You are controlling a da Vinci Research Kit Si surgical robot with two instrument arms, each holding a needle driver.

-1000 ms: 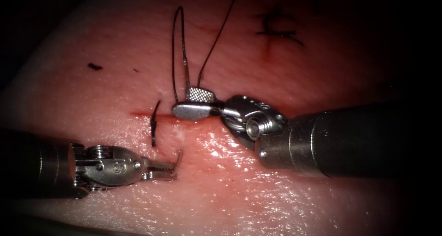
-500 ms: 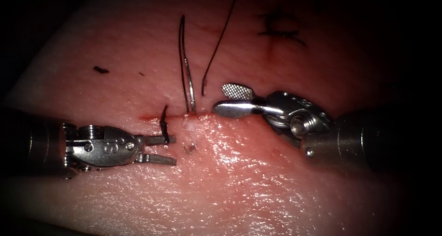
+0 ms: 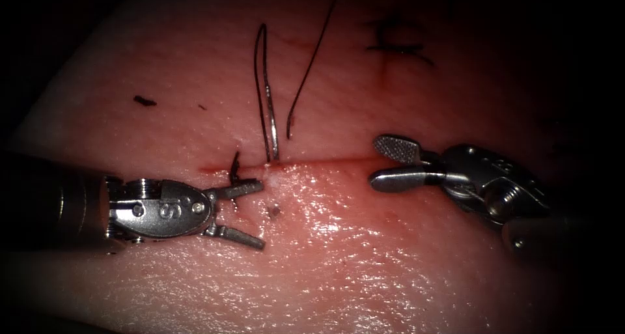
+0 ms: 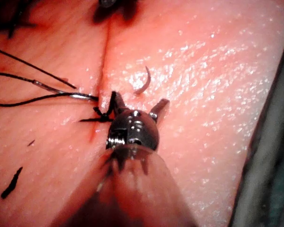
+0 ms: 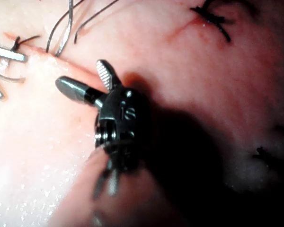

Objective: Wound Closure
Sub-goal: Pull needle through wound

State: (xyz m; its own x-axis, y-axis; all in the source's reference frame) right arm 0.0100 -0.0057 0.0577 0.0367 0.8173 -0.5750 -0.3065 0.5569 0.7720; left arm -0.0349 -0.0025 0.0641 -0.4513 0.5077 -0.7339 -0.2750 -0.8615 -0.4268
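The curved needle (image 3: pixel 271 131) stands in the tissue (image 3: pixel 364 256), its shaft sunk at the far edge of the cut (image 3: pixel 325 159) and free of both tools. Its tip (image 4: pixel 144 82) pokes out of the near edge, also a small dark spot (image 3: pixel 274 210). Thread (image 3: pixel 259 60) loops up from the needle's tail. My left tool (image 3: pixel 259 215) lies at the left with jaws open astride the tip (image 4: pixel 137 101), holding nothing. My right tool (image 3: pixel 385 161) is open and holds nothing, right of the needle (image 5: pixel 83 75).
A tied stitch (image 3: pixel 234 168) with short dark ends crosses the cut just left of the needle. Another tied stitch (image 3: pixel 394 42) sits far back on the right. A loose thread strand (image 3: pixel 312 60) hangs beside the needle, and a cut thread scrap (image 3: pixel 144 101) lies at the left.
My right tool has let go of the needle's tail and drawn back to the right. The left tool has opened and moved up toward the cut. Less of the needle's tip shows.
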